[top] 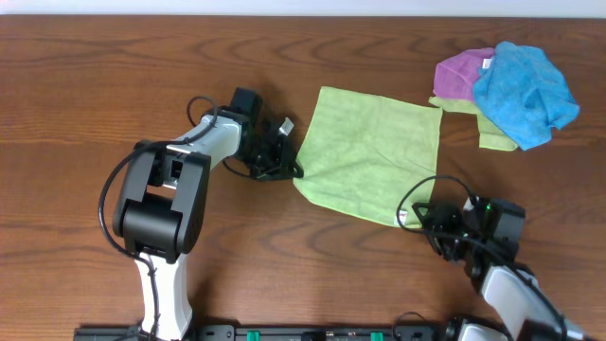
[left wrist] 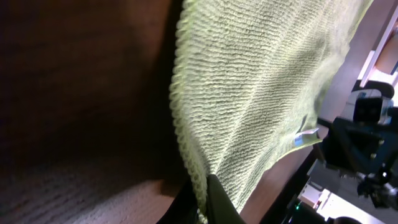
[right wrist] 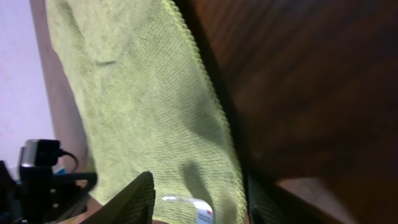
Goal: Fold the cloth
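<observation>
on the dark wooden counter (top: 85,85), far right: a bright blue cloth (top: 524,92) heaped over a purple cloth (top: 459,74), yellow-green strips (top: 496,141) beneath, possibly one cloth.

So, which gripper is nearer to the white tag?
Right. The right gripper is at the tag; the left gripper is at the cloth's other near corner.

Lime-green cloth (top: 369,156) lies spread open and unfolded, a single flat layer, turned slightly askew at the middle of the table (top: 95,57), with its small white tag (top: 409,220) at the near-right corner.
</observation>
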You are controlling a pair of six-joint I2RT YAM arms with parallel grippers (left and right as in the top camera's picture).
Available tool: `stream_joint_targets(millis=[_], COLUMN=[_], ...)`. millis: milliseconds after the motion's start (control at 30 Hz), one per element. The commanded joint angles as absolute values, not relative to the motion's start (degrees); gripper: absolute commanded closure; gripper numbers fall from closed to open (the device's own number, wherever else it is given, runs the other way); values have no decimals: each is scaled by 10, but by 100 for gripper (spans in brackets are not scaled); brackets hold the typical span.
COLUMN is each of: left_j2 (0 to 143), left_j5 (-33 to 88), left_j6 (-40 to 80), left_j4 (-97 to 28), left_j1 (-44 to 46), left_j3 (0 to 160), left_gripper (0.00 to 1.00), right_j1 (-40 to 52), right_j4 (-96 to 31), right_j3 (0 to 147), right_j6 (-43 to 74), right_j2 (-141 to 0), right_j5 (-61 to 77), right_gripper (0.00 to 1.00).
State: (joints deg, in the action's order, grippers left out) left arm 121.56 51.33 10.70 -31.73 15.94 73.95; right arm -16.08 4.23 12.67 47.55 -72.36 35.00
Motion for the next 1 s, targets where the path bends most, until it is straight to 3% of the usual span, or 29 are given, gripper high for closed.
stream_joint_targets(millis=[0,267,333,500,733,967], left_j2=[1217,1217,1217,1217,1217,1217], left_j5=[521,521,521,522,521,522], left_j6=[79,72,72,69,42,40], left_j4=[-329,-333,-333,-340,-369,-371], left_j1=[157,155,150,136,116,112], left_j3=[741,741,741,741,741,741], left_gripper=[94,94,94,94,94,94], right_j1=[-164,-158,-152,-126,-81,-31], right_j4=[53,95,101,91,79,79], right_j3=[112,112,112,112,112,112], right_j6=[480,480,480,480,498,528], right_j2=[-773,-804,-804,-804,-804,-806], right_j5=[316,318,318,319,319,275], right_gripper=[53,68,68,55,53,70])
